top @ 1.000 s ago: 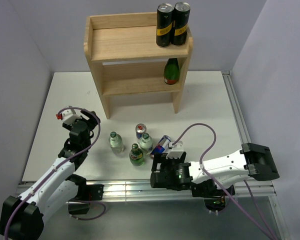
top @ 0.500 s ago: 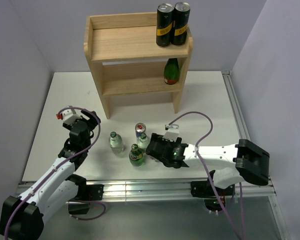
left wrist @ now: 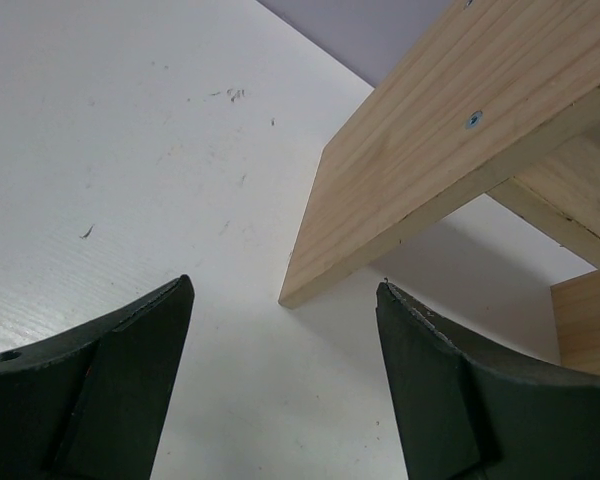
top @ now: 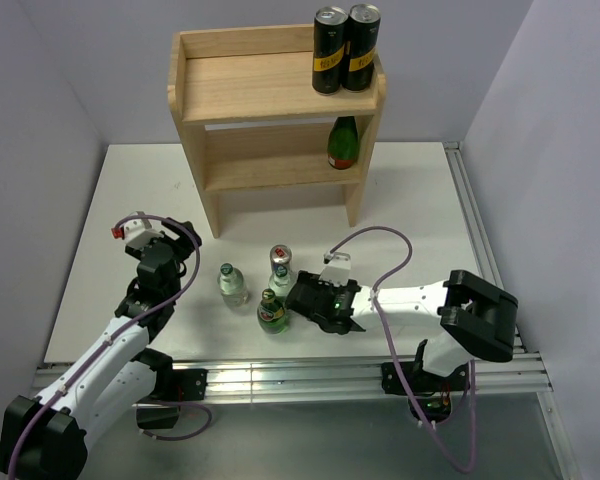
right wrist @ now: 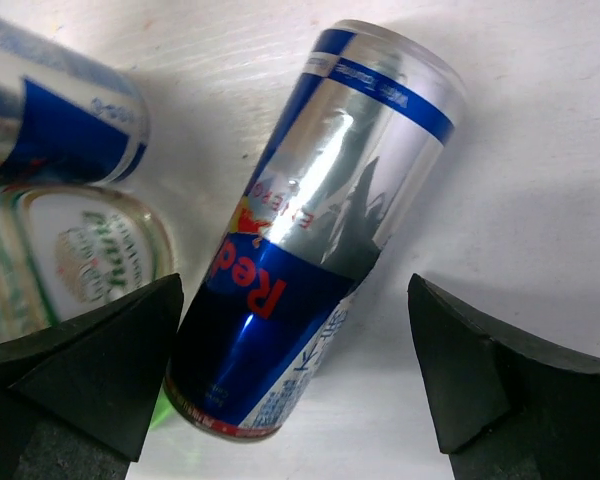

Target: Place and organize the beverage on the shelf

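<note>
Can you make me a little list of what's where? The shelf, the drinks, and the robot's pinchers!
shelf top: two black cans, at the right end
lower board: one dark-green bottle, at the right
table: standing blue-silver can, two clear bottles, second green bottle
lying can: on its side between the right jaws, not touched by them
right jaws: open, around the lying can
left jaws: open, empty, pointing at the shelf's foot

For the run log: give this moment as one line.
right gripper: open, astride lying blue-silver can | left gripper: open, empty, by shelf | shelf: two black cans, one green bottle
</note>
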You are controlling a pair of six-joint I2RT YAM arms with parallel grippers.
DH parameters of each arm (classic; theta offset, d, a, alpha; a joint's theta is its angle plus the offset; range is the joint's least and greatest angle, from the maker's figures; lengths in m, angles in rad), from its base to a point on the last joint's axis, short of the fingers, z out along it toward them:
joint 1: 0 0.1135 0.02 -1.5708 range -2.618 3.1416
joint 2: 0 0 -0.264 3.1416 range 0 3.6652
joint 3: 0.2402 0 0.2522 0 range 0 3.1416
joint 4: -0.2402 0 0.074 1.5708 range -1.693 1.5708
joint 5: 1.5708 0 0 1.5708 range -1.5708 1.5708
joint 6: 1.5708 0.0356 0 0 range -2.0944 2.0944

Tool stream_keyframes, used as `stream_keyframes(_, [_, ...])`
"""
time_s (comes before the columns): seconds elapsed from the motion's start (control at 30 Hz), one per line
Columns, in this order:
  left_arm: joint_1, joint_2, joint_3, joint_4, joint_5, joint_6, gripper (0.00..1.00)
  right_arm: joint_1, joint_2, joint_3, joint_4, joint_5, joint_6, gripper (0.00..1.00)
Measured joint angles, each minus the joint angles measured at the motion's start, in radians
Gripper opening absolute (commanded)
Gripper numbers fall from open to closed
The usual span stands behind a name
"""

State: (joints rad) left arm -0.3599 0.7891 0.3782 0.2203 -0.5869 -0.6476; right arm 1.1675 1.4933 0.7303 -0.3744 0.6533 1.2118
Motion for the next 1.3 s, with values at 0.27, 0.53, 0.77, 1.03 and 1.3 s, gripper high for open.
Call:
stream_keyframes(0.27, [0.0,0.0,0.0,0.0,0.01,0.0,0.8,-0.085,0.016,-0.042,0.023,0.021,0.012,0.97])
stream_keyframes(0.53, [0.0,0.001,0.0,0.0,0.014,0.0,0.8,-0.131,0.107,-0.006,0.089,0.101,-0.035,0.56])
stream_keyframes(0.77, [0.0,0.002,0.0,0.0,0.014,0.0,0.8,-0.147,0.104,-0.024,0.163,0.093,-0.053,0.0])
stream_keyframes(1.03, [0.0,0.014,0.0,0.0,0.014,0.0,0.8,-0.126,-0.037,-0.079,0.033,0.042,-0.038,0.0])
stream_keyframes(1.3, [0.0,0.014,0.0,0.0,0.014,0.0,0.8,-0.023,-0.286,0.102,-0.116,0.23,-0.176,0.0])
